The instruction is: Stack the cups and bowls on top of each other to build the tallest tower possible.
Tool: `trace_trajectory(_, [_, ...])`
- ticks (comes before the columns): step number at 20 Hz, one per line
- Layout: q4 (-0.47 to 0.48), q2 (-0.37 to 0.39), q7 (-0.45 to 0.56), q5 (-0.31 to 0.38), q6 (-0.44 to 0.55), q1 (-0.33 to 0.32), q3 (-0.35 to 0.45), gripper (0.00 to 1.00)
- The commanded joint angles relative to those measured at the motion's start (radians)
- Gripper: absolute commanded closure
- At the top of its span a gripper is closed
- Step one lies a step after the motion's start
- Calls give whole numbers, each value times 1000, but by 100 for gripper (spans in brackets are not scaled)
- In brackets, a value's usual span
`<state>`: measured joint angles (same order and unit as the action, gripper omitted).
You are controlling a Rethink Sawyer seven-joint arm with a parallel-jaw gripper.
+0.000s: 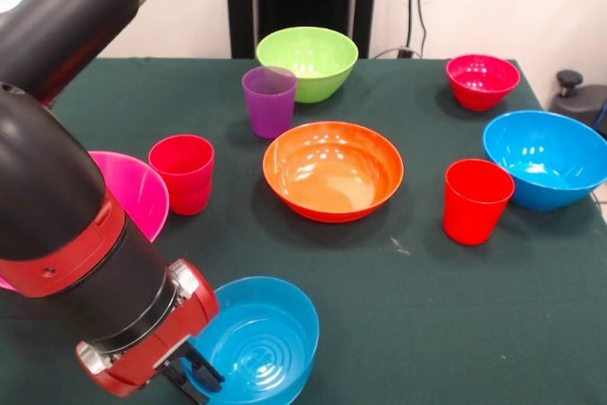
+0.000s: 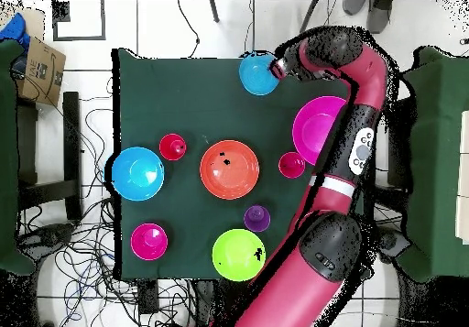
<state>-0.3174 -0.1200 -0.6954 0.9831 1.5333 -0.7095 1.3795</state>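
Gripper (image 1: 194,367) sat at the near-edge small blue bowl (image 1: 256,340), fingers straddling its rim and apparently clamped on it, while the orange bowl (image 1: 333,170), purple cup (image 1: 269,101) and both red cups (image 1: 182,173) stood apart, nothing stacked.

Orange bowl (image 1: 333,170), purple cup (image 1: 269,101), green tablecloth (image 1: 436,310).

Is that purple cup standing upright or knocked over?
Upright: the purple cup stands alone on the table, open mouth up, in front of the lime green bowl.
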Motion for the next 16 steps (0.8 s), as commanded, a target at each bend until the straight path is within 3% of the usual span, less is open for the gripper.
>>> trace_trajectory(1, [-19,-35,331,57,-89,-1,-47,100])
trace_trajectory(16, [4,9,361,116,-28,-2,-56,100])
